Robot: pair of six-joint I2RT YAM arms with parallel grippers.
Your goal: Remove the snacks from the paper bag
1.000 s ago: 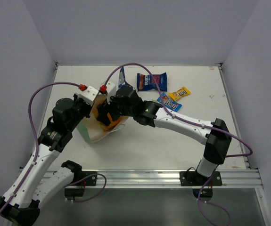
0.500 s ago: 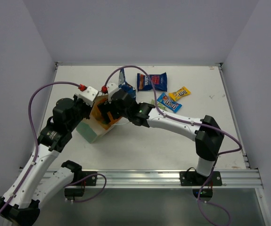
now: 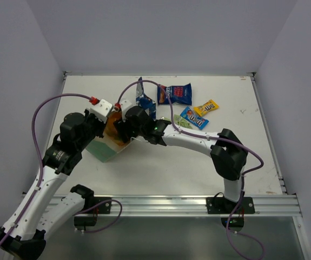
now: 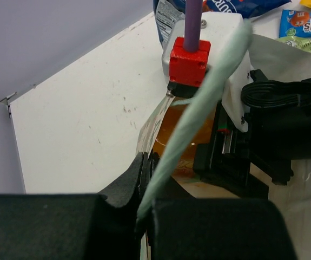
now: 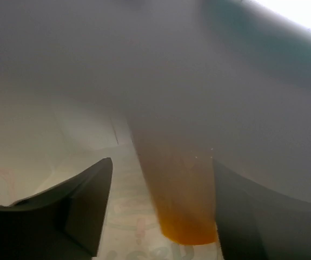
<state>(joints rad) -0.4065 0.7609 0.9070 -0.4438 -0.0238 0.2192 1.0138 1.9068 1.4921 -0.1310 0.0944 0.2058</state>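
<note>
The mint-green paper bag (image 3: 103,148) lies tilted on the table with its mouth toward the right. My left gripper (image 3: 107,120) is shut on the bag's rim; the left wrist view shows the green edge (image 4: 198,116) pinched between its jaws (image 4: 144,208). My right gripper (image 3: 125,126) is inside the bag's mouth. In the right wrist view it (image 5: 163,216) is open, with a blurred orange pouch (image 5: 179,200) between its spread fingers (image 5: 82,208). I cannot tell whether they touch it. The orange also shows in the left wrist view (image 4: 190,142).
Snacks lie on the table behind and right of the bag: a dark blue chip bag (image 3: 175,93), a second one tilted up (image 3: 144,101), a yellow candy pack (image 3: 206,108), a blue candy pack (image 3: 194,117) and pale green sachets (image 3: 178,123).
My right gripper has moved down, deeper into the bag's mouth, and its elbow has swung left. The bag has shifted and tipped a little to the left. My left gripper has kept hold.
</note>
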